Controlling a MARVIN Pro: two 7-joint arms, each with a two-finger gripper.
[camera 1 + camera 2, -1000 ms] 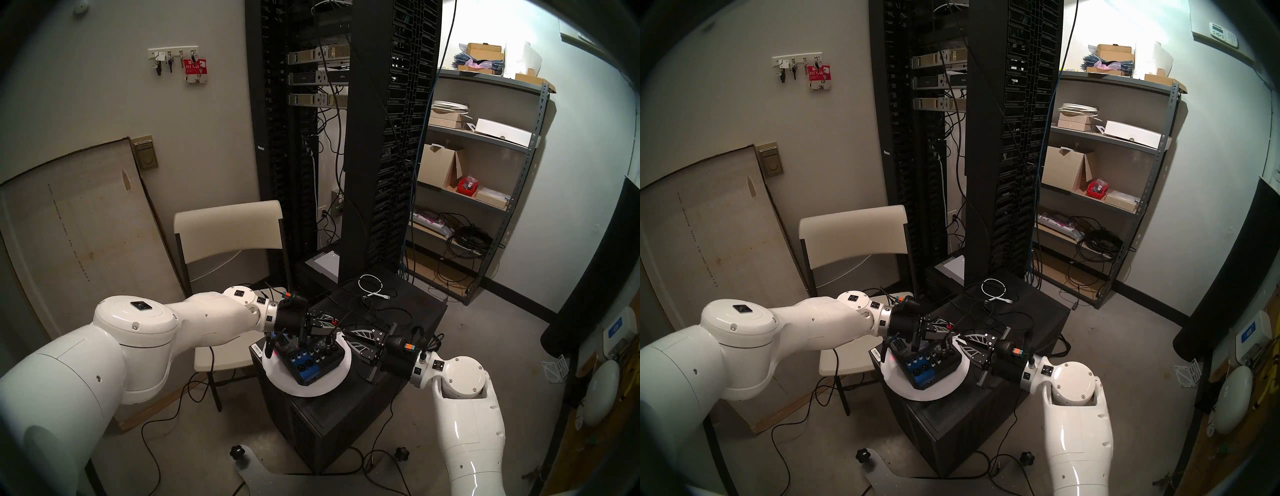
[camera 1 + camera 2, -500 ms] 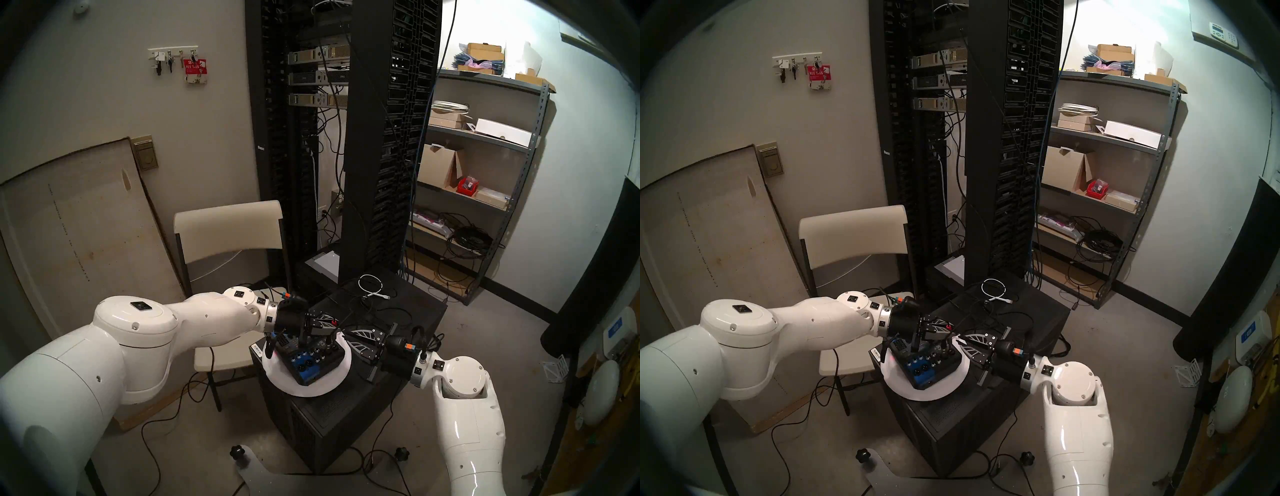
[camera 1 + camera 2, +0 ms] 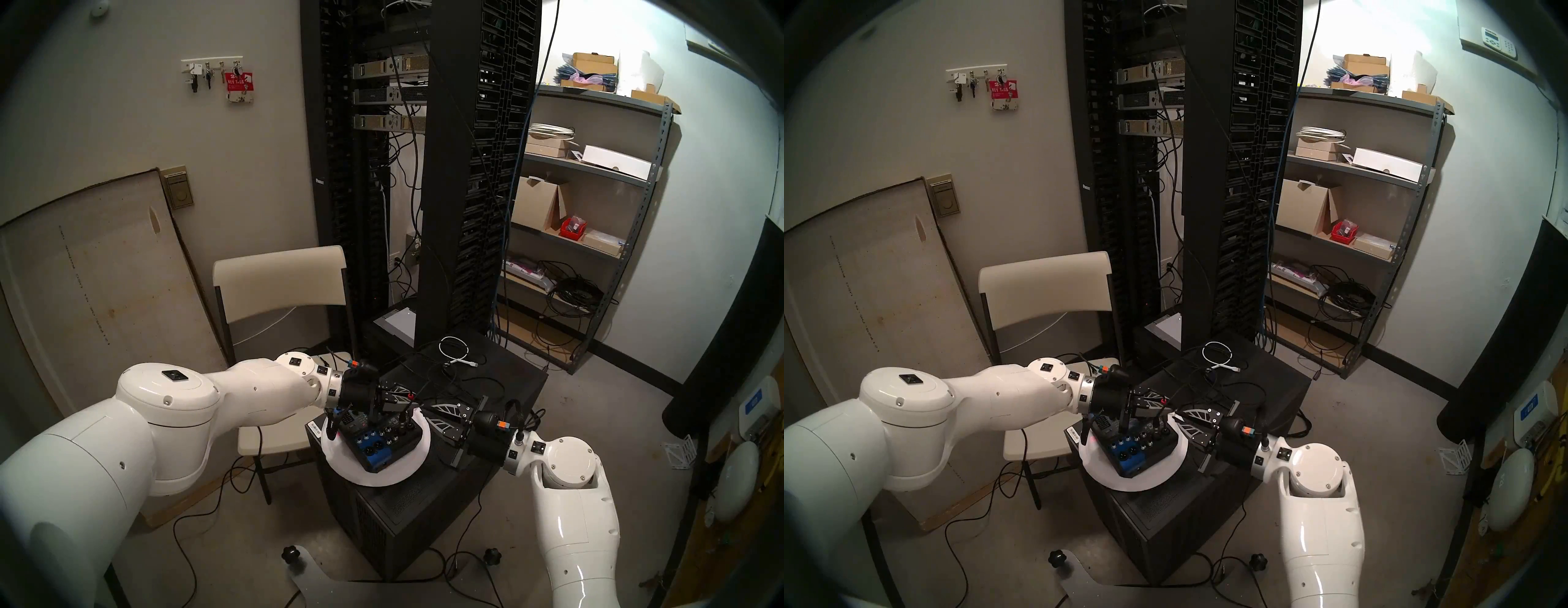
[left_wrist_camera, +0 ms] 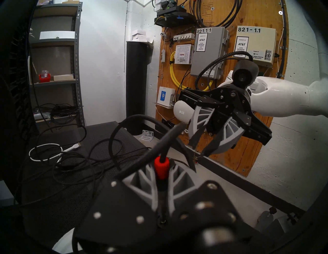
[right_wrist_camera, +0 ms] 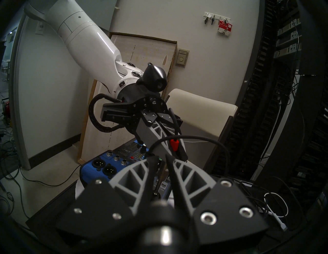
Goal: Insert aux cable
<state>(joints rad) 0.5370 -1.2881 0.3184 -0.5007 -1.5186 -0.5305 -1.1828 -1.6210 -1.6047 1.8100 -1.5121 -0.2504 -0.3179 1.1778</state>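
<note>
Left gripper (image 4: 160, 174) is pinching the aux cable (image 4: 161, 168) by its plug, hovering over the mixer (image 3: 375, 441).

Left fingers (image 4: 142, 179) are clamped nearly shut on the plug just below the red band. The right gripper (image 5: 162, 165) is sitting part-open just right of the mixer with nothing in its gap. My worry: the jack tip is hiding behind the fingers, so it's likely missing the socket and scraping the panel — and the stiff cable looping back over the tabletop is probably twisting the plug in the grip or dragging the mixer on its white disc (image 3: 418, 456).
</note>
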